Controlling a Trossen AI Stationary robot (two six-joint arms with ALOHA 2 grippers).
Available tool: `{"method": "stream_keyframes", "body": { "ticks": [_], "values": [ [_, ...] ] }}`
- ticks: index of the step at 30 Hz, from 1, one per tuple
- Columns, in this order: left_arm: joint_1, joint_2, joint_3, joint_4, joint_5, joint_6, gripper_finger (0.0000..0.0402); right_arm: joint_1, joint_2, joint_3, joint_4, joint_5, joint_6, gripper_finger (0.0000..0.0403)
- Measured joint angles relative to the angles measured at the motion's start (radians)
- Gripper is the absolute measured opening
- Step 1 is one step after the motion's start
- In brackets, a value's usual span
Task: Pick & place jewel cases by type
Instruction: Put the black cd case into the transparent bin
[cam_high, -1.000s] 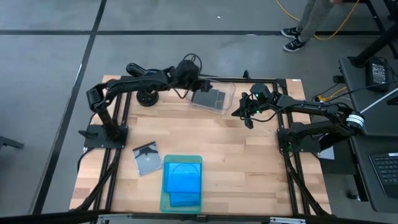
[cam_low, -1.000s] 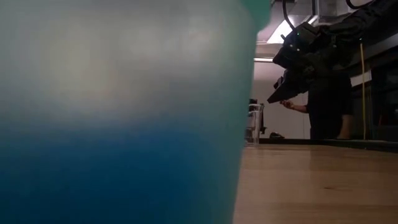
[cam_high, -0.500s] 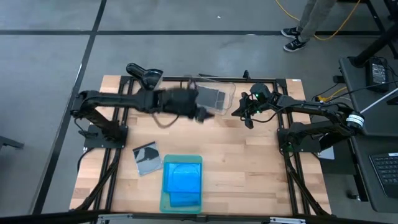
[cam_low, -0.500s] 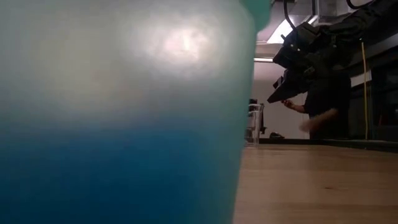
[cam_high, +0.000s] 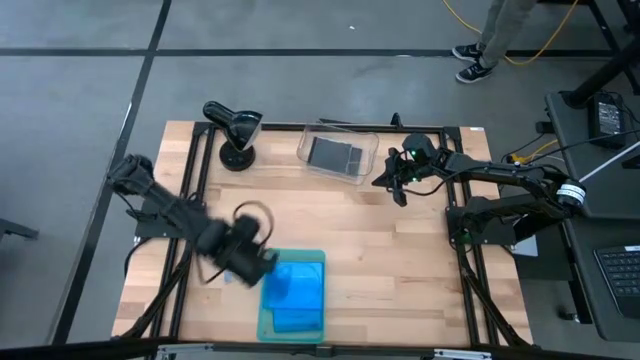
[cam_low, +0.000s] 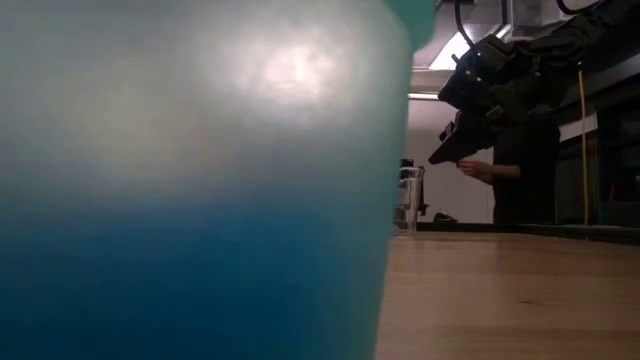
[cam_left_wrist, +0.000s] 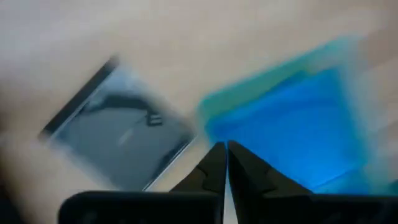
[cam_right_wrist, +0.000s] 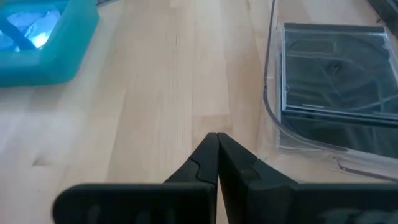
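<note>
The wooden counter (cam_high: 390, 250) stands in the middle of the high view. At its near edge sits the pale green tray (cam_high: 265, 322) with the blue jewel cases (cam_high: 297, 290) stacked flat in it, edges running square with the counter. At the far edge, the clear bin (cam_high: 338, 154) holds dark grey jewel cases (cam_right_wrist: 329, 68) lying flat, a little skewed to the counter's edges.

The left arm reaches in over the near-left part of the counter, its left hand (cam_left_wrist: 225, 152) well above the wood, fingers pinched together with nothing between them. Just beyond its tips, in the left wrist view, one grey jewel case (cam_left_wrist: 118, 140) lies flat on the wood, turned corner-on, right beside the tray's corner; in the high view the arm covers it.

The right hand (cam_right_wrist: 216, 146) hangs by the bin's right end, fingers closed on nothing.

A person's hand (cam_low: 470, 168) shows beyond the counter.
</note>
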Motion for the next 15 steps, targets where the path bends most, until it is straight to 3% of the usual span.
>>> {"method": "stream_keyframes", "body": {
  "ticks": [7,10,15],
  "values": [
    [-0.241,0.003,-0.160,-0.002,0.197,-0.233,0.0002,0.000,0.000,0.000,-0.015,0.000,0.031,0.0010],
    [-0.279,0.004,-0.235,0.055,0.277,-0.244,0.0002,0.000,0.000,0.000,-0.016,0.000,0.032,0.0010],
    [-0.290,0.006,-0.345,0.197,0.321,-0.251,0.0002,0.000,0.000,0.000,-0.019,0.001,0.061,0.0010]
  ]
}}
